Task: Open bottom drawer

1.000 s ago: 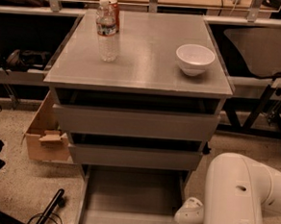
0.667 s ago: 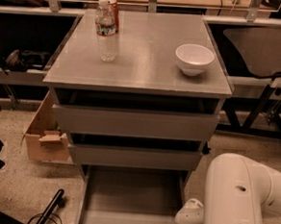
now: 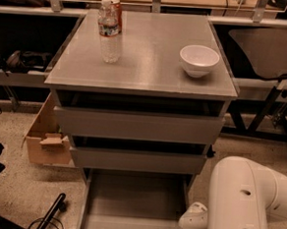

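The grey cabinet point(image 3: 142, 82) has three drawers. The top drawer front point(image 3: 138, 125) and the middle drawer front point(image 3: 138, 160) stand slightly out. The bottom drawer point(image 3: 135, 199) is pulled far out towards me. Its grey rectangular tray lies open and bare, and its flat front is cut off by the lower edge of the view. My white arm point(image 3: 245, 202) rises at the lower right, beside the drawer's right side. A white wrist joint point(image 3: 192, 223) sits at the tray's right rail. My gripper is out of view below the frame.
A water bottle point(image 3: 110, 33), a red can point(image 3: 117, 8) behind it and a white bowl point(image 3: 199, 60) stand on the cabinet top. A cardboard box point(image 3: 45, 139) sits on the floor at the left. Black gear point(image 3: 47, 215) lies at the lower left. A dark table point(image 3: 266, 51) stands at the right.
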